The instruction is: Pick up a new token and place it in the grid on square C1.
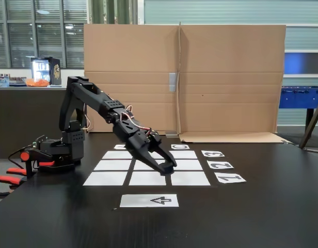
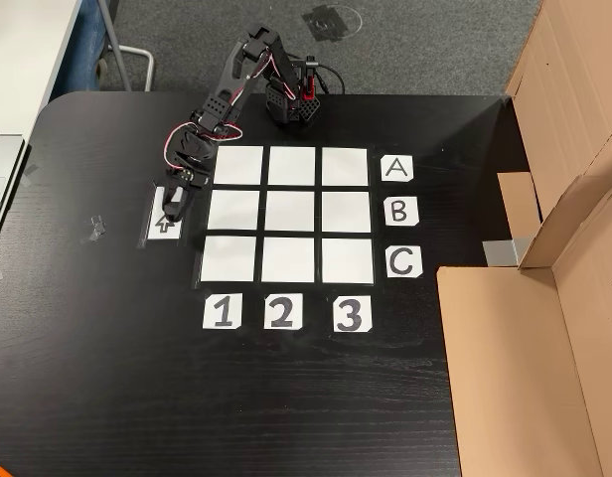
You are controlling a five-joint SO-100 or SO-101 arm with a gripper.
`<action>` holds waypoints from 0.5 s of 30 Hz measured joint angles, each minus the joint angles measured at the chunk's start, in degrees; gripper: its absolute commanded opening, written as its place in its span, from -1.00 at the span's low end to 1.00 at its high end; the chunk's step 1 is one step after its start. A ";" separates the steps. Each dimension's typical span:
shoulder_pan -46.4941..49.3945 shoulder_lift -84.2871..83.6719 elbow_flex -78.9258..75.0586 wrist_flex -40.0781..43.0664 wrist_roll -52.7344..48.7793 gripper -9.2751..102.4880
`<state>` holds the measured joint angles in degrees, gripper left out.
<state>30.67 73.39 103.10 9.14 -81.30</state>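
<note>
The grid (image 2: 291,212) of nine white paper rectangles lies on the black table, with labels A B C on the right and 1 2 3 below in the other view. Square C1 (image 2: 229,259) is the bottom-left rectangle there and the front-right one (image 1: 190,178) in the fixed view; it is bare. My black gripper (image 2: 176,206) reaches out over the arrow sheet (image 2: 165,215), beside row B. In the fixed view the gripper (image 1: 168,169) hangs a little above the table. The token is hidden or out of view. The jaws stand partly closed; whether on a held thing is not clear.
The arm's base (image 2: 291,104) stands at the table's far edge above the grid in the other view. A large cardboard screen (image 1: 185,77) stands behind the grid, and cardboard (image 2: 544,328) lies on the right. A bit of tape (image 2: 95,229) sits left of the arrow sheet.
</note>
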 measured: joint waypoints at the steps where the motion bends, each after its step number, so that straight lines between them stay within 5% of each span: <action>1: -0.62 0.00 -0.18 0.00 0.00 -0.84; 15: -8.61 -7.73 -4.39 0.00 0.00 -0.85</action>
<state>22.06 65.65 98.70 9.14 -81.30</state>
